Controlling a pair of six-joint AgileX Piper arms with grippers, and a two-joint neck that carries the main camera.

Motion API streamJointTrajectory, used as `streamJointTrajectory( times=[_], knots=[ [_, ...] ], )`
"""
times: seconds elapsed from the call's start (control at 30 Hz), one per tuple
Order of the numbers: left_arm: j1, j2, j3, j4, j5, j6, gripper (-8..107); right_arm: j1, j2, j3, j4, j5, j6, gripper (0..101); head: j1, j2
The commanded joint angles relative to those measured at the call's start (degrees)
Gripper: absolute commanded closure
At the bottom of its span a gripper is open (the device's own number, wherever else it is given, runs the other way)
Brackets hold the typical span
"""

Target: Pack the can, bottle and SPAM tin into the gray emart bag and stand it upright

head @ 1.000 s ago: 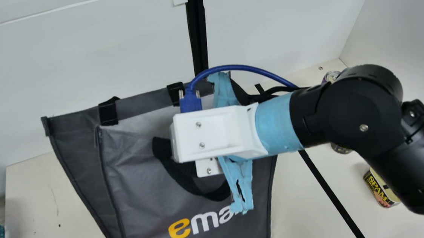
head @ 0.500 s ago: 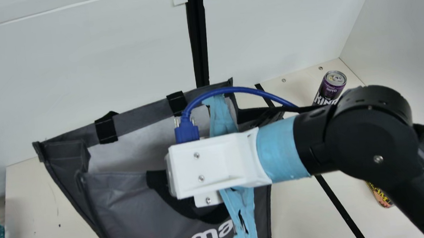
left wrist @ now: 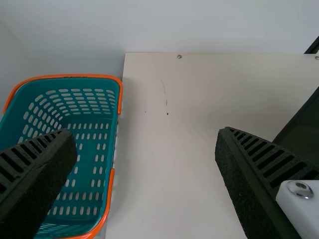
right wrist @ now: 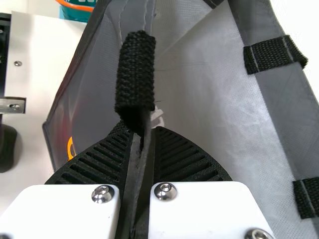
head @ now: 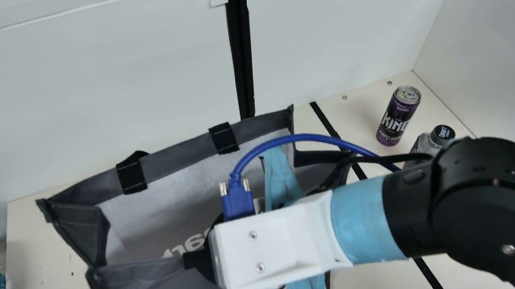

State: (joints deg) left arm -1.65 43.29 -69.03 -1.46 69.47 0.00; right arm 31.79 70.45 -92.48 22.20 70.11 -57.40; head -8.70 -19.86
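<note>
At the bag's mouth, my right gripper (right wrist: 139,149) pinches the front rim of the gray fabric emart bag (head: 153,286), close by a black webbing strap (right wrist: 135,74). The bag is on the cream desk (head: 36,258), its mouth gaping between this rim and the far one. I judge that I am opening the bag for loading; next I should draw the rim clear enough to take the goods, without tipping the bag. My right arm (head: 367,223) and its blue cable (head: 300,138) cross the opening and could block a drop. My left gripper (left wrist: 147,144) is spread and holding nothing, beside a teal plastic basket with orange handles (left wrist: 102,117). Farther off, beyond my right arm, are the clear bottle with a black cap (head: 443,133), partly hidden, and the upright purple-and-black can (head: 395,117), both waiting to be packed.
</note>
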Motion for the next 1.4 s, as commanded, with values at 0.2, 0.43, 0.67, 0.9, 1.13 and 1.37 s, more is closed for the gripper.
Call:
streamJointTrajectory(
  times=[0.2, 0.43, 0.67, 0.9, 1.13, 1.37],
  knots=[
    [0.0, 0.0, 0.0, 0.0, 0.0, 0.0, 9, 3.4, -2.86, 1.52, -2.99, -0.21, 3.69, 101, -1.3, -0.14],
    [0.0, 0.0, 0.0, 0.0, 0.0, 0.0, 9, 6.58, -5.29, 3.02, -5.93, -0.21, 7.13, 101, -1.3, -0.14],
    [0.0, 0.0, 0.0, 0.0, 0.0, 0.0, 9, 8.82, -7.39, 4.68, -8.28, -0.21, 10.02, 101, -1.3, -0.14],
    [0.0, 0.0, 0.0, 0.0, 0.0, 0.0, 9, 10.4, -9.03, 6.07, -9.96, -0.21, 12.47, 98, -1.3, -0.14],
    [0.0, 0.0, 0.0, 0.0, 0.0, 0.0, 9, 11.22, -10.29, 6.83, -11.07, -0.21, 14.33, 75, -1.3, -0.14],
    [0.0, 0.0, 0.0, 0.0, 0.0, 0.0, 9, 11.68, -11.21, 6.87, -11.69, -0.21, 15.92, 51, -1.3, -0.14]
  ],
)
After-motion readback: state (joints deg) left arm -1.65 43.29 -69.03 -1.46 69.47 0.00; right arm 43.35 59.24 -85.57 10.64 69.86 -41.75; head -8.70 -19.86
